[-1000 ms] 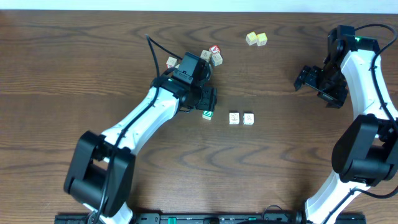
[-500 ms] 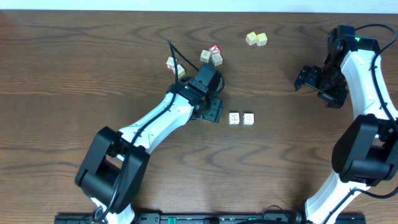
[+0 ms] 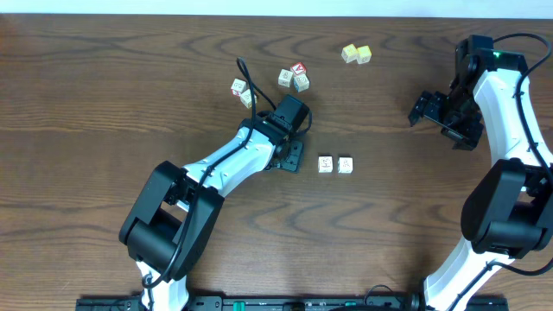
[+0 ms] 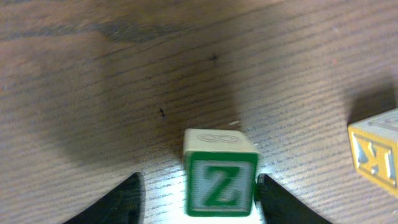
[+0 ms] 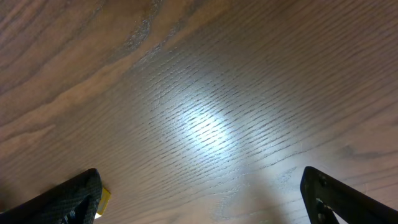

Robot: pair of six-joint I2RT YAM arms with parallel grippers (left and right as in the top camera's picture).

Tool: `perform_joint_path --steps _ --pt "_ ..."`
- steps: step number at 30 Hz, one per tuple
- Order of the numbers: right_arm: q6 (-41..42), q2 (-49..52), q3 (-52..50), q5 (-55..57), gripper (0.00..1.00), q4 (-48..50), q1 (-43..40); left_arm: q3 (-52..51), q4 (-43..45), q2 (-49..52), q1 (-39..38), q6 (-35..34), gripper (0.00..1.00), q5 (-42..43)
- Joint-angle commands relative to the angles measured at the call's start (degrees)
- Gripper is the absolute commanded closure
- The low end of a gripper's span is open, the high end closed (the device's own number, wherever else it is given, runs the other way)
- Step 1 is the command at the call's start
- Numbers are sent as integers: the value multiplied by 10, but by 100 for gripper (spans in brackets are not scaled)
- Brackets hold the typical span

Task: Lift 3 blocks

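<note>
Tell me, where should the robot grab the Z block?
Grab the Z block by its two flat sides, left and right of the green Z face, coming straight down from above. It is a cube sitting flat on the table, so those sides are upright and parallel. The left gripper hangs over it with a finger on each side, jaws open.

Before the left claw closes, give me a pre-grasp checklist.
1. White wooden cube with green Z between left claw fingers: ok.
2. Cube centred: not ok, close to one finger, gap at the other.
3. Neighbouring yellow-edged K cube outside the claw: ok.
4. Z cube flat on the brown wooden table: ok.
5. Right claw open, nothing between fingers: ok.
</note>
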Motion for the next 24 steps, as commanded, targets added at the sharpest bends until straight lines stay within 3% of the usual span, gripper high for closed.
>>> perform_joint_path --steps 1,3,7,16,24 --pt "8 -19 9 3 1 0 -1 -5 2 6 -2 -4 50 15" --pt "8 -19 9 3 1 0 -1 -5 2 6 -2 -4 52 28" --pt "8 -19 9 3 1 0 -1 -4 2 6 -1 -4 66 52" --pt "8 -19 9 3 1 0 -1 -3 1 -5 5 -19 66 93" --pt "8 -19 9 3 1 0 -1 -3 1 -22 64 -48 66 251"
